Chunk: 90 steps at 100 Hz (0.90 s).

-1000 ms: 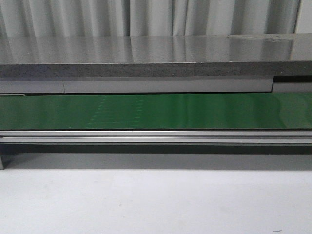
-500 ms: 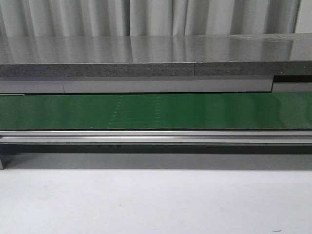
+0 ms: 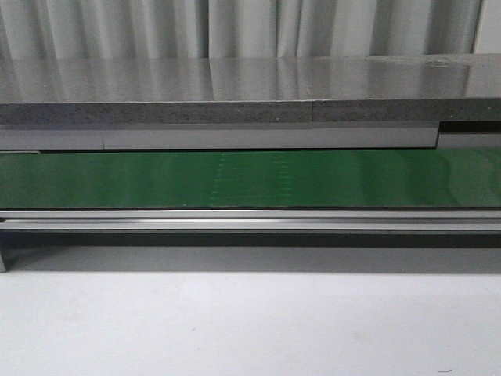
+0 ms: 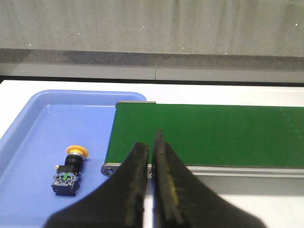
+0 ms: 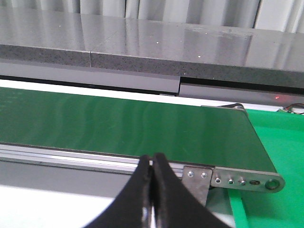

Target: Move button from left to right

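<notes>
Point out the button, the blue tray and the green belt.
button (image 4: 76,152), left wrist view, on its yellow cap.
blue tray (image 4: 33,137), left wrist view, on its bare floor.
green belt (image 3: 250,178), front view, on the belt's middle surface.

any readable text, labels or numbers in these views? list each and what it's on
None readable in any view.
The button lying in the blue tray has a small green patch on its black body; any marking there is too small to read.
The green belt shows only a faint dotted pattern, no characters.
</notes>
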Each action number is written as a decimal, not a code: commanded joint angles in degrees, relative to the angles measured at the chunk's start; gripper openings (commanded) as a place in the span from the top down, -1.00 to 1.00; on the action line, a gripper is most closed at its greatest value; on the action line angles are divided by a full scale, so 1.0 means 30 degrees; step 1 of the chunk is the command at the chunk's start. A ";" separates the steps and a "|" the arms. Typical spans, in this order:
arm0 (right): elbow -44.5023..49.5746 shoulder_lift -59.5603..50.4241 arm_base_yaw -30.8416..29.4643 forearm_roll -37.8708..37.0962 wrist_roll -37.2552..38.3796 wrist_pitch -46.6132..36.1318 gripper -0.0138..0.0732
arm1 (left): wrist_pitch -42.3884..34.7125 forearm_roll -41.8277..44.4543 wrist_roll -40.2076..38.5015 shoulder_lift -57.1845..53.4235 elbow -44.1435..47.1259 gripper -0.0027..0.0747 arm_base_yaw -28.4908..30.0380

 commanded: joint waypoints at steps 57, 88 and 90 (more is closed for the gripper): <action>0.0020 -0.0326 -0.0042 -0.0220 -0.0071 -0.1564 0.84 | 0.1417 0.0193 -0.0176 0.4774 -0.3426 0.90 -0.0137; 0.0020 -0.0326 -0.0042 -0.0220 -0.0071 -0.1564 0.84 | 0.1377 0.0193 -0.0176 0.4774 -0.3426 -0.43 -0.0137; 0.0020 -0.0326 -0.0042 -0.0220 -0.0071 -0.1564 0.84 | 0.1377 0.0193 -0.0176 0.4774 -0.3426 -0.50 -0.0137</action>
